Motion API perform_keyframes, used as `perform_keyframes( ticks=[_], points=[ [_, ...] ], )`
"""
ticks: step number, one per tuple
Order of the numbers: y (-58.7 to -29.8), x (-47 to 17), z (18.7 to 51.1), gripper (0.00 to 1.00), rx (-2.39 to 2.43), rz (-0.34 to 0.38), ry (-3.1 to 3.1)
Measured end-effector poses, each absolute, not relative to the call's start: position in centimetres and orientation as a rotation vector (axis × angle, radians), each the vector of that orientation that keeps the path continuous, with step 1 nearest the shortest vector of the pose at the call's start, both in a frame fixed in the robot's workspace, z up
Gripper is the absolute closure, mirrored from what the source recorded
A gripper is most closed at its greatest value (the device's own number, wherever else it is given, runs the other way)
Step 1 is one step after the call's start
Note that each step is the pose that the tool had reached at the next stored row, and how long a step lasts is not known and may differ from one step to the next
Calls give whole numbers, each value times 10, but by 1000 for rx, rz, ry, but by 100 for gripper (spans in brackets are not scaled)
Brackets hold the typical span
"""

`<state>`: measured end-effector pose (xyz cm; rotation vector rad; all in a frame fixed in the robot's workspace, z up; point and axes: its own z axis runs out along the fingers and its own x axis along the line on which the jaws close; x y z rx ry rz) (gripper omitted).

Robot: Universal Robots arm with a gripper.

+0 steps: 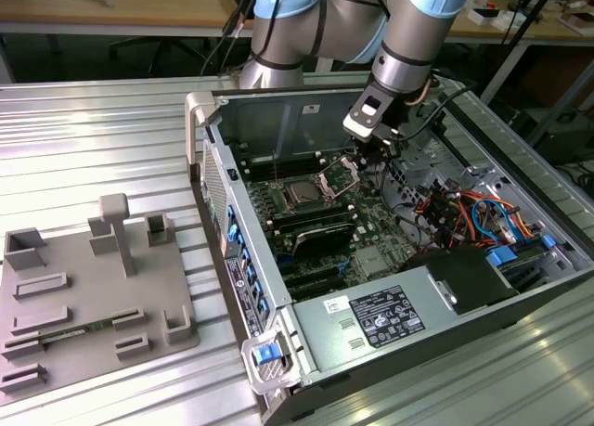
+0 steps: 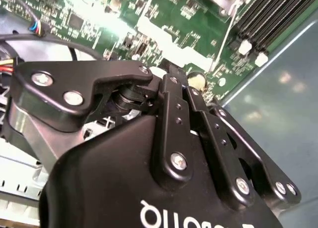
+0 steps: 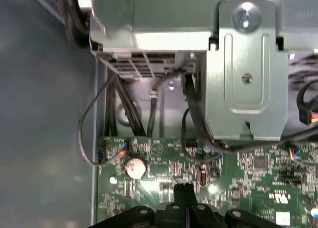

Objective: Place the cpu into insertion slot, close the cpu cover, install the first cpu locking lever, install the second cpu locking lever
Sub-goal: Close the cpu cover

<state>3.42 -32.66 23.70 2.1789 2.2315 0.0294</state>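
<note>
Closest to the wrist cameras is the black gripper [image 3: 183,190], with its two fingers pressed together above the green circuit board [image 3: 164,161]. In the exterior view the cpu [image 1: 302,196] lies flat in the insertion slot [image 1: 286,203], silvery side up. The cpu cover [image 1: 340,174] stands tilted up at the slot's edge toward the exterior view's right. The gripper hangs just beside its upper edge; if they touch, I cannot tell. Long black slots [image 1: 311,226] run near the socket. Around all this is the open computer case [image 1: 278,120], lying on a ribbed metal table [image 1: 93,138]. A grey moulded tray [image 1: 93,296] rests well apart, at the exterior view's left.
</note>
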Motion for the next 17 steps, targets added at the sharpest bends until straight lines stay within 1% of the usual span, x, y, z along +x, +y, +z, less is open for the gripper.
perform_keyframes(
  ticks=[17],
  points=[
    [-327,26,237,89,2179,29,2232]
  ],
)
